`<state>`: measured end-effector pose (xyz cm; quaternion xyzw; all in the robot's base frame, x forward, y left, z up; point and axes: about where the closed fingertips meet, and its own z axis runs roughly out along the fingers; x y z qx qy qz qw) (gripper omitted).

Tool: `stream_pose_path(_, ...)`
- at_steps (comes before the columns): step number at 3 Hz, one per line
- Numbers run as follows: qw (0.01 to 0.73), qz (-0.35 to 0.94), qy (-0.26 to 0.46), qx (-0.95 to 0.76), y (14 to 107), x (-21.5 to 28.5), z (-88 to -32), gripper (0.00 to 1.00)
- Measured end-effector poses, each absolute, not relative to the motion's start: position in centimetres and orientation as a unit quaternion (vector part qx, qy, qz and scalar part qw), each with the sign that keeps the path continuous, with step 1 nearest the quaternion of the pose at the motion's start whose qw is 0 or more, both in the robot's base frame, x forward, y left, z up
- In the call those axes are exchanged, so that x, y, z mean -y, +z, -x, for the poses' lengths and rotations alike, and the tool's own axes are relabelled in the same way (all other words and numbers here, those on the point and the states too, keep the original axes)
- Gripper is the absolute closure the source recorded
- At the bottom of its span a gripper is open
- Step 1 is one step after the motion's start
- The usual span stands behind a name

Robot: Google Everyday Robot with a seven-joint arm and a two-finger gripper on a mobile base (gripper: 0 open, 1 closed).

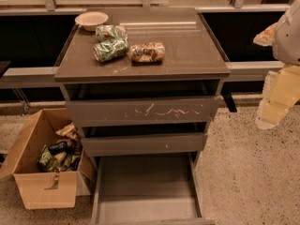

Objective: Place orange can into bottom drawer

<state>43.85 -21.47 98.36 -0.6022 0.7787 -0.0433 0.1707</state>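
Observation:
The orange can (pixel 147 52) lies on its side on the cabinet top (pixel 187 50), right of two green-and-white cans (pixel 110 49) that also lie on their sides. The bottom drawer (pixel 147 205) is pulled wide open below, and its flat floor holds nothing. My gripper (pixel 269 111) hangs at the far right of the view, well to the right of the cabinet and higher than its top. It holds nothing that I can see.
A pale bowl (pixel 91 19) stands at the back left of the cabinet top. The scratched top drawer front (pixel 140 111) and the middle drawer (pixel 143 143) stick out slightly. An open cardboard box (pixel 42 182) with packets stands on the floor at the left.

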Motion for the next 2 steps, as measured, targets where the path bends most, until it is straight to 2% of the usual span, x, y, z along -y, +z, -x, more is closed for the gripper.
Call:
stream_pose_path(1,0.171,0.602,-0.043,-0.779,98.4,21.5,-43.8,0.00)
stream_pose_path(2,0.194,0.614,-0.041,-0.764,98.2,21.7,-46.4,0.00)
